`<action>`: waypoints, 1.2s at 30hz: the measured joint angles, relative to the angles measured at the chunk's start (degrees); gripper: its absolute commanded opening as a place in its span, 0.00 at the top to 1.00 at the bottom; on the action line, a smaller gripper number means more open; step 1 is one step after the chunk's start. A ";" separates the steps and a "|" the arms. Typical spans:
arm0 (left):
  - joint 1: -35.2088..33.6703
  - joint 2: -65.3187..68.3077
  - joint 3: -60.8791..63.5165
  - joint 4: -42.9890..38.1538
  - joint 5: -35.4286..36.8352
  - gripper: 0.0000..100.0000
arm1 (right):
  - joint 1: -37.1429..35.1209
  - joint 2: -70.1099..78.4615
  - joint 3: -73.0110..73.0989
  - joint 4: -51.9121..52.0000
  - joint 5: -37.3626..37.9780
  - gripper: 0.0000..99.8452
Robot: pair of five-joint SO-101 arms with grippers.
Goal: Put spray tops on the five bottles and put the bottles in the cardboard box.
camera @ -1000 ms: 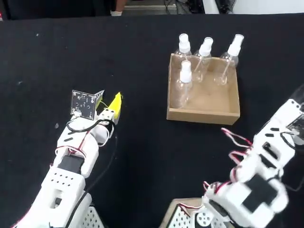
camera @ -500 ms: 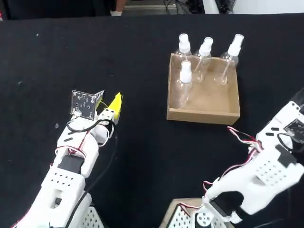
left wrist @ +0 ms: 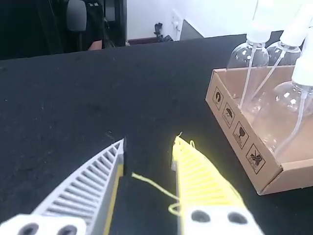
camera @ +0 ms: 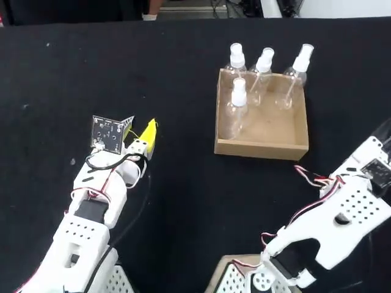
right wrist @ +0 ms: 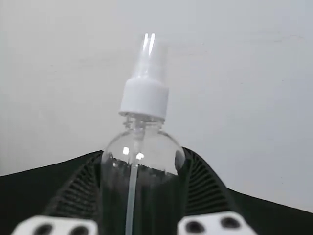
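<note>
Four clear plastic bottles with white spray tops (camera: 234,107) stand in the open brown cardboard box (camera: 259,148) on the black table (camera: 122,61), grouped towards its far side. Over by the table's right edge, apart from the box, the right gripper (right wrist: 141,169) pinches a fifth clear spray-topped bottle (right wrist: 142,147) by its rounded shoulders. The left gripper (left wrist: 149,147), one finger grey and one yellow, hangs spread apart over bare table left of the box, holding nothing.
</note>
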 measured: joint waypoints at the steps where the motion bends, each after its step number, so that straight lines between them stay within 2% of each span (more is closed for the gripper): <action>1: 0.00 0.00 0.00 0.00 0.00 0.84 | 0.09 0.97 -0.88 0.00 0.00 0.99; 19: 0.00 0.00 0.00 0.00 0.00 0.84 | 0.18 10.46 -7.47 -1.67 0.00 0.99; 24: 0.00 0.00 0.00 0.00 0.00 0.84 | 0.00 12.13 -8.62 -3.16 3.78 0.99; 30: 0.00 0.00 0.00 0.00 0.00 0.84 | -0.97 13.63 -6.24 -8.62 6.68 0.86; 36: 0.00 0.00 0.00 0.00 0.00 0.84 | -1.76 13.01 -4.04 -8.70 6.86 0.85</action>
